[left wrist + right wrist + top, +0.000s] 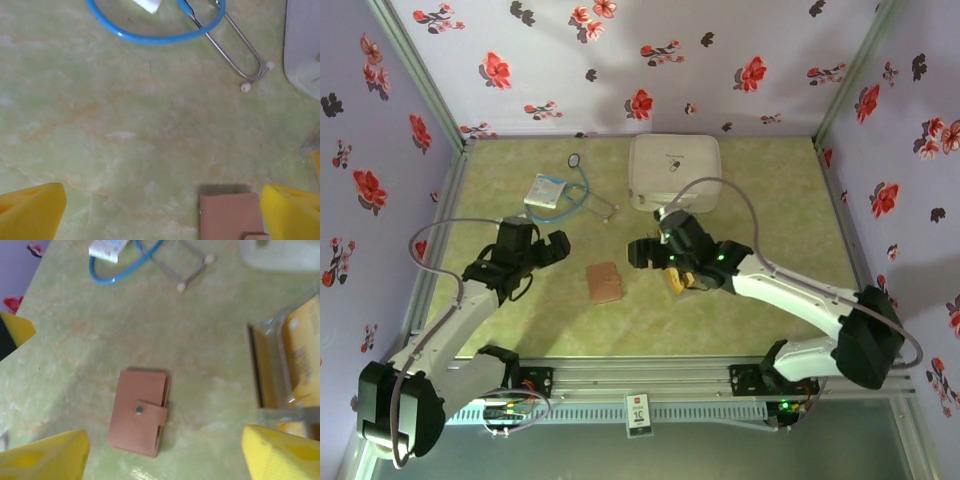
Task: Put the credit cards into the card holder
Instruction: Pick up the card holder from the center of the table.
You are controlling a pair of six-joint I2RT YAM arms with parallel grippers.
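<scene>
The card holder (604, 282) is a small reddish-brown wallet lying snapped shut on the green table, between the two arms. In the right wrist view the card holder (139, 412) lies below and between my yellow fingertips (280, 455). The right gripper (638, 254) (162, 460) is open above it and holds nothing. Golden-yellow credit cards (300, 355) stand in a clear plastic box beside that arm (676, 280). The left gripper (552, 252) (160, 220) is open over bare table. A corner of the card holder (232, 217) shows by its right fingertip (292, 212).
A large white rounded case (675, 172) sits at the back middle. A blue stethoscope (582, 190) and a white-blue packet (545, 190) lie at the back left. Flowered walls close in the table on three sides.
</scene>
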